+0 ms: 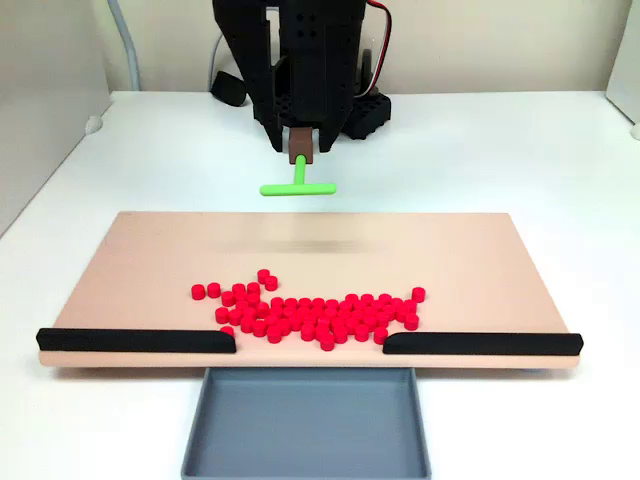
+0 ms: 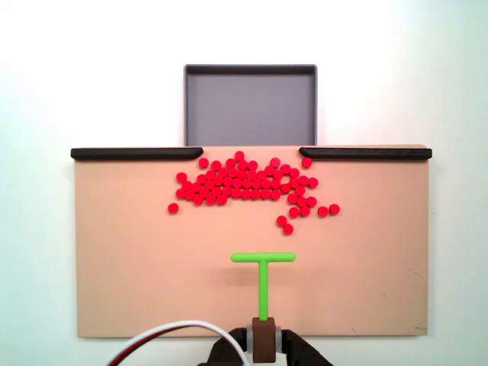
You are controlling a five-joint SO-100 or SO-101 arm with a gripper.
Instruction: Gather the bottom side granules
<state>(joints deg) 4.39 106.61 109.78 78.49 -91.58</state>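
Front fixed view, near to far: one grey rectangular plastic tray (image 1: 310,425); two long black strips (image 1: 135,340) with a gap between them; several dozen tiny red cylindrical granules (image 1: 315,312) bunched on the tan board (image 1: 150,250) just behind that gap. Beyond, one black gripper (image 1: 300,155) is clamped on the stem of the one green T-shaped tool (image 1: 298,186), crossbar apparently lifted (faint shadow below). Judged between sweeps; next, lower behind the stragglers and push toward the gap.

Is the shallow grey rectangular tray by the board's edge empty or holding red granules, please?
Empty: the grey tray shows bare floor in both fixed views; all the red granules lie on the tan board.
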